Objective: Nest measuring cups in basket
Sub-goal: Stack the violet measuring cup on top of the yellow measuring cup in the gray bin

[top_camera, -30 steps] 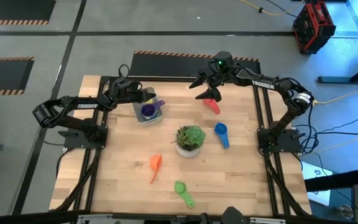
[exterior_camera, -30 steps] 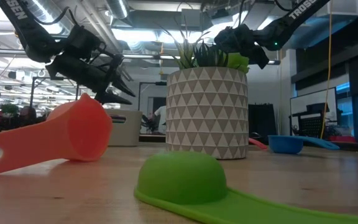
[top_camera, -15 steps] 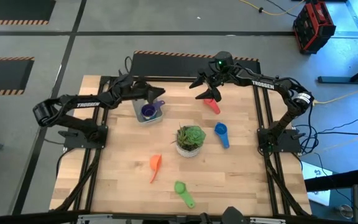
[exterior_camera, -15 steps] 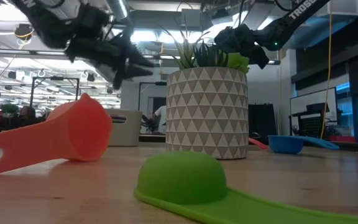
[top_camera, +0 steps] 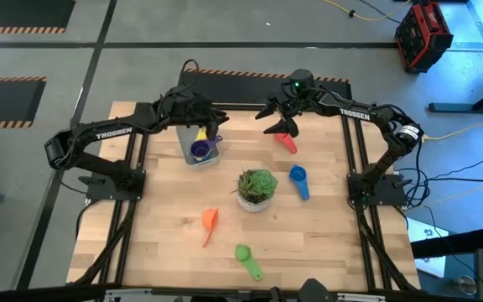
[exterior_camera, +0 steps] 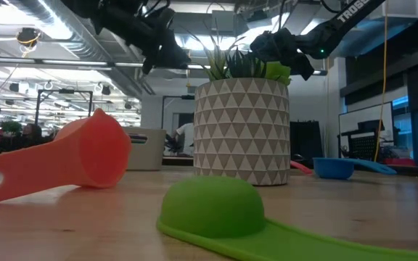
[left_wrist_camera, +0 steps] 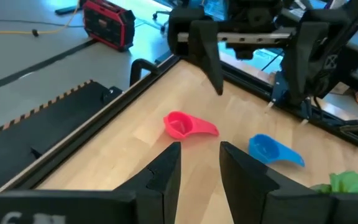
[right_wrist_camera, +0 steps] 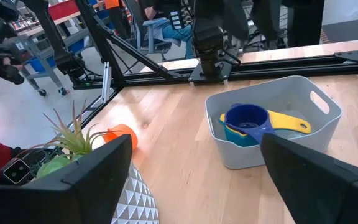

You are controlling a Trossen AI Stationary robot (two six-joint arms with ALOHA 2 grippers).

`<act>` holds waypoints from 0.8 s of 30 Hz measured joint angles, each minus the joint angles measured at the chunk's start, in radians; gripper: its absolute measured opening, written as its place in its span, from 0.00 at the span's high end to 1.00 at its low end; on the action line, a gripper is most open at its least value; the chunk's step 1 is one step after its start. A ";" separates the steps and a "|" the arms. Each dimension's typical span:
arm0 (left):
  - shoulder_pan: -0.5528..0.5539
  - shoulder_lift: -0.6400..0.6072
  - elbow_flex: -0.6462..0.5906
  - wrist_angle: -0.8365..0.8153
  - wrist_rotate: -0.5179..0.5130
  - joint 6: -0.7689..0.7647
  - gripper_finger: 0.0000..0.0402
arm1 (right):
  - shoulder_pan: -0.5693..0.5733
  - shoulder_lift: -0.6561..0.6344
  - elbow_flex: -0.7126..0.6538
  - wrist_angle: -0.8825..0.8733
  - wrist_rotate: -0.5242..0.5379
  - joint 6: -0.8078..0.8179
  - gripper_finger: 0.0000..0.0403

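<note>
The basket [top_camera: 198, 149] stands on the table at the far left. It holds a purple cup [right_wrist_camera: 246, 117] nested over a light blue one, on a yellow cup [right_wrist_camera: 289, 122]. My left gripper [top_camera: 214, 125] hovers open and empty above the basket's far right corner, pointing toward the red cup [left_wrist_camera: 188, 126]. That red cup [top_camera: 286, 143] lies on the table under my open right gripper [top_camera: 278, 126], which touches nothing. The blue cup [top_camera: 298, 181], the orange cup [top_camera: 210, 225] and the green cup [top_camera: 247, 261] lie loose on the table.
A potted plant [top_camera: 257, 190] in a white patterned pot stands mid-table between the basket and the blue cup. The orange cup [exterior_camera: 56, 163] and the green cup [exterior_camera: 212, 206] lie near the front edge. Black frame rails run along the table's sides.
My left gripper has risen from just over the basket and gone toward the table's right and far edge, rolling about its own axis as it went. The gap between its fingers stays the same. The cups in the basket have kept their place.
</note>
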 joint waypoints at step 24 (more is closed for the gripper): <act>-0.155 0.000 0.006 -0.135 0.001 -0.119 0.75 | 0.000 0.000 0.000 0.000 0.000 0.000 0.10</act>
